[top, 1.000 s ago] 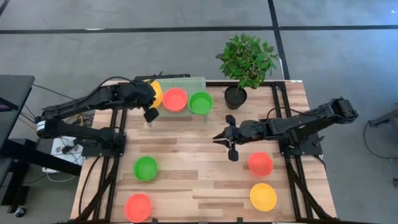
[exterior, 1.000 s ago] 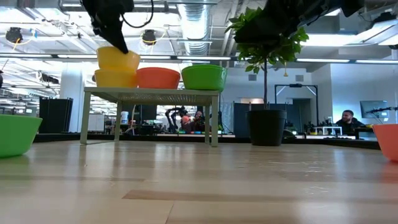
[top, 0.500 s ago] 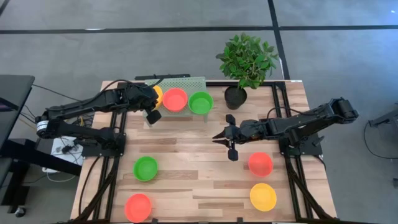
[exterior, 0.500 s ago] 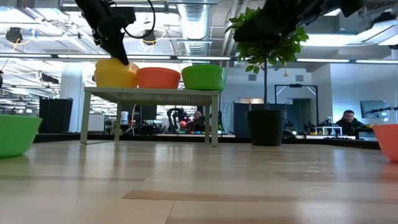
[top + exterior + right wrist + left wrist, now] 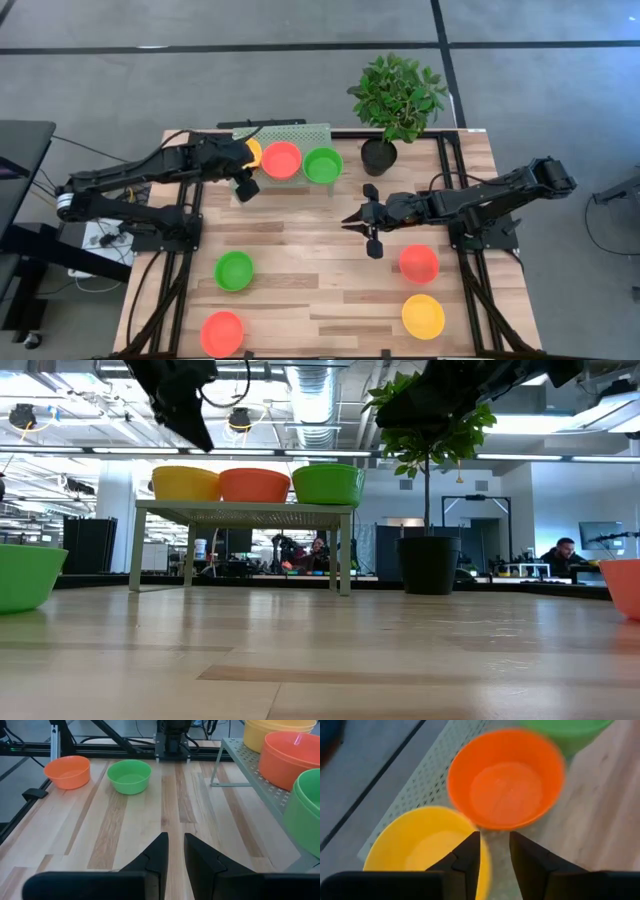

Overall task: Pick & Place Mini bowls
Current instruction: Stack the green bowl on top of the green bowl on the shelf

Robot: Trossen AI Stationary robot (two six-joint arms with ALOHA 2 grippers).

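On the wooden counter (image 5: pixel 300 250), the left tool (image 5: pixel 243 186) hangs just beside the pale green perforated rack (image 5: pixel 300 132), its fingers (image 5: pixel 470 857) only a narrow gap apart and holding nothing, above the rim of the yellow mini bowl (image 5: pixel 420 845) at the rack's left end. On the rack beside that bowl sit an orange-red mini bowl (image 5: pixel 281 160) and a green mini bowl (image 5: pixel 322 165). A green bowl (image 5: pixel 234 270) and a red bowl (image 5: pixel 222 333) lie on the counter near the left front. Right of the rack stands a potted plant (image 5: pixel 395 100). The right tool (image 5: pixel 368 222) waits mid-counter, fingers slightly parted, empty. Near the right front lie a red bowl (image 5: pixel 418 263) and a yellow bowl (image 5: pixel 423 316).
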